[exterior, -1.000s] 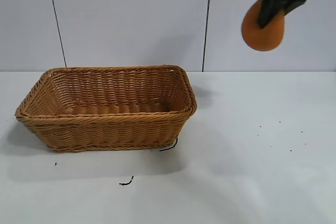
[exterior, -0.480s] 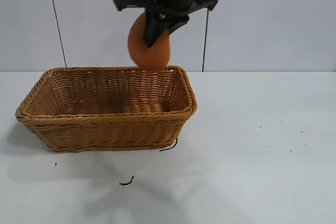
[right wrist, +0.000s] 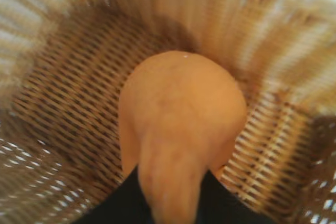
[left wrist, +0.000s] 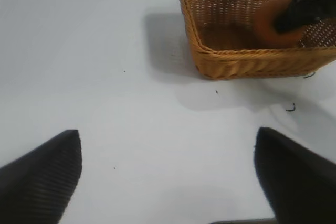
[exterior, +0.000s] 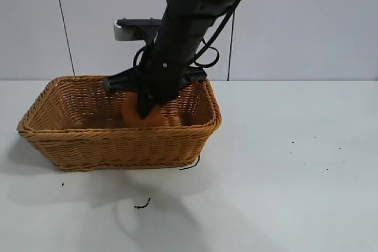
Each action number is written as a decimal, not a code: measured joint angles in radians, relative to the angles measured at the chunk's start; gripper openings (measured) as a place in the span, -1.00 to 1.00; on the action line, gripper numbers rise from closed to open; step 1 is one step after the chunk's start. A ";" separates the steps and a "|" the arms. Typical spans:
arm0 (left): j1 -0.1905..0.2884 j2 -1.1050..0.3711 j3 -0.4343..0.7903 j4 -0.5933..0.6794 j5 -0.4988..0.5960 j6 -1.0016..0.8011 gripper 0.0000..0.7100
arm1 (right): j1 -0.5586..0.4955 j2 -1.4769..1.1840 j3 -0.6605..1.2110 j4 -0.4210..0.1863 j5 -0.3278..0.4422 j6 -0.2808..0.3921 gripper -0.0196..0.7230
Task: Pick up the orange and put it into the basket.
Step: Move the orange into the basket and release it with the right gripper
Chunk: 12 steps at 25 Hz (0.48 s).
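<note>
The orange [exterior: 131, 114] is low inside the tan wicker basket [exterior: 118, 134], towards its right half, with my right gripper [exterior: 146, 105] shut on it from above. In the right wrist view the orange [right wrist: 184, 108] fills the middle, pinched between the dark jaws of the right gripper [right wrist: 170, 184], with the basket's woven floor [right wrist: 68, 93] close beneath; I cannot tell if they touch. My left gripper [left wrist: 167, 132] is open over bare table, far from the basket [left wrist: 236, 61], and from there I see the orange [left wrist: 265, 24] inside it.
The basket stands left of centre on a white table. Small black scraps lie in front of it [exterior: 142, 205] and at its front right corner [exterior: 190, 164]. A panelled wall stands behind. The right arm [exterior: 189, 22] leans over the basket's back rim.
The right arm has carried the orange from high at the right, leftwards across the basket's rim, and down into the basket. The grip on the orange has held.
</note>
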 joint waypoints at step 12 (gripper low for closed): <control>0.000 0.000 0.000 0.000 0.000 0.000 0.80 | -0.005 -0.044 -0.091 -0.018 0.184 -0.005 0.90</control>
